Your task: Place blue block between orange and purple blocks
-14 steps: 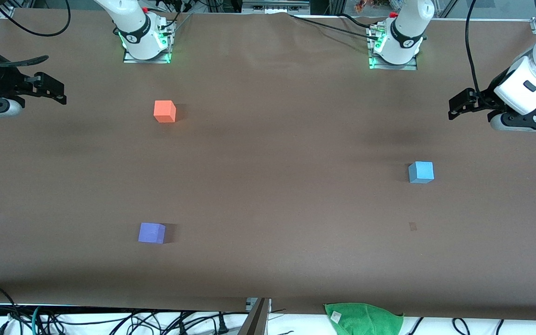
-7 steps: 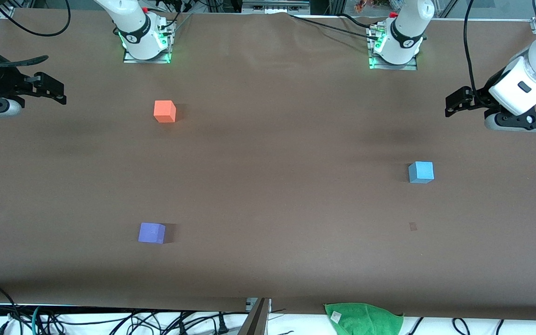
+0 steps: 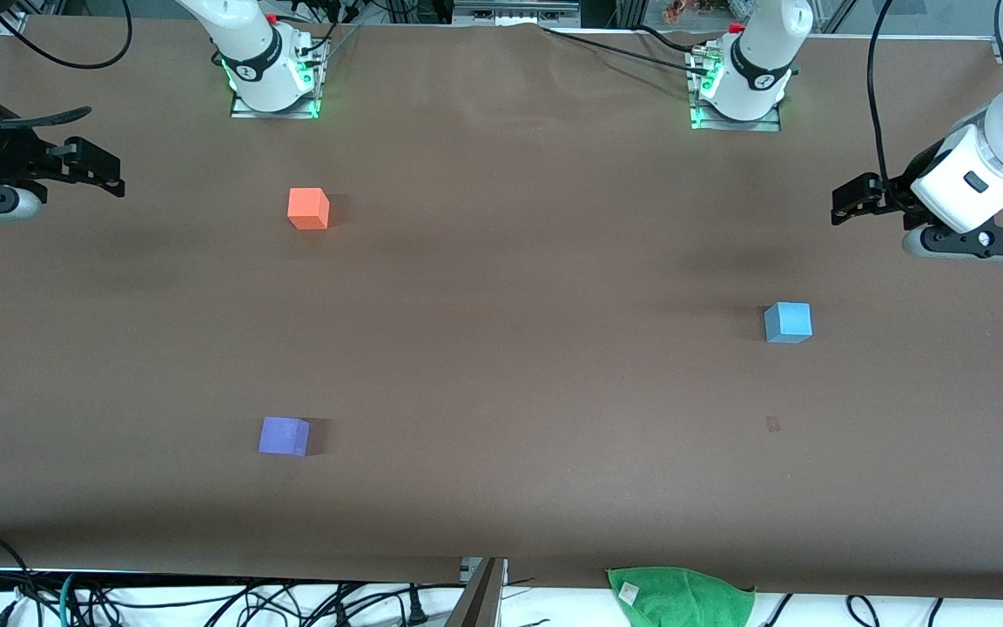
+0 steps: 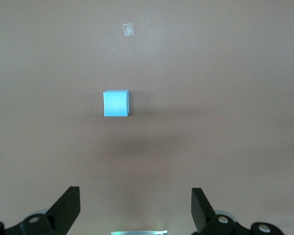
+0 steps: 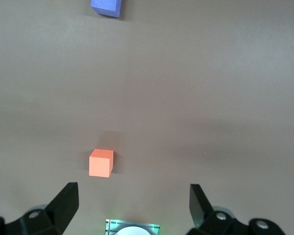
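Note:
The sky-blue block sits on the brown table toward the left arm's end. It also shows in the left wrist view. My left gripper is open and empty, up in the air beside the blue block, apart from it; in its wrist view the jaws stand wide. The orange block sits near the right arm's base, and the purple block sits nearer the front camera. Both show in the right wrist view, orange and purple. My right gripper waits open and empty at the right arm's end.
A green cloth lies at the table's edge nearest the front camera. A small pale mark is on the table near the blue block, also in the left wrist view. Cables hang along the edges.
My left arm has shifted a little toward the blue block, its wrist tilting downward. The right arm and all three blocks have not moved.

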